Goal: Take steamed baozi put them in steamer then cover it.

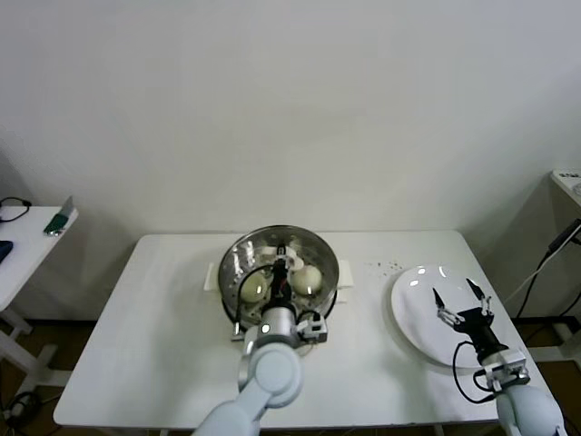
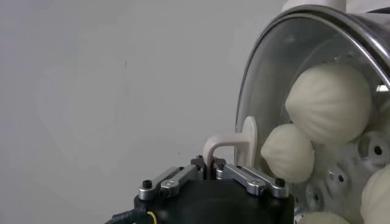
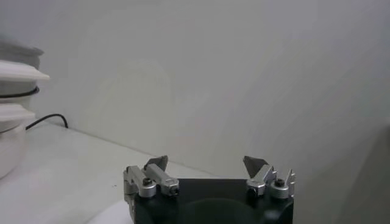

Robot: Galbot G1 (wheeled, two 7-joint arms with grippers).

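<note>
The steamer (image 1: 330, 265) stands mid-table. The round glass lid (image 1: 272, 247) lies over its top. My left gripper (image 1: 284, 272) is shut on the lid's cream handle (image 1: 289, 262). Two pale baozi (image 1: 254, 289) (image 1: 310, 279) show through the glass. In the left wrist view my left gripper (image 2: 210, 163) pinches the handle (image 2: 234, 141); the lid (image 2: 268, 67) stands before several baozi (image 2: 329, 103) (image 2: 287, 152). My right gripper (image 1: 460, 300) is open and empty above the white plate (image 1: 413, 309); it also shows in the right wrist view (image 3: 206, 163).
The steamer's white pot base (image 1: 213, 275) sticks out at the sides and shows in the right wrist view (image 3: 12, 115). Dark crumbs (image 1: 386, 266) lie between steamer and plate. A side table (image 1: 18, 245) stands at far left.
</note>
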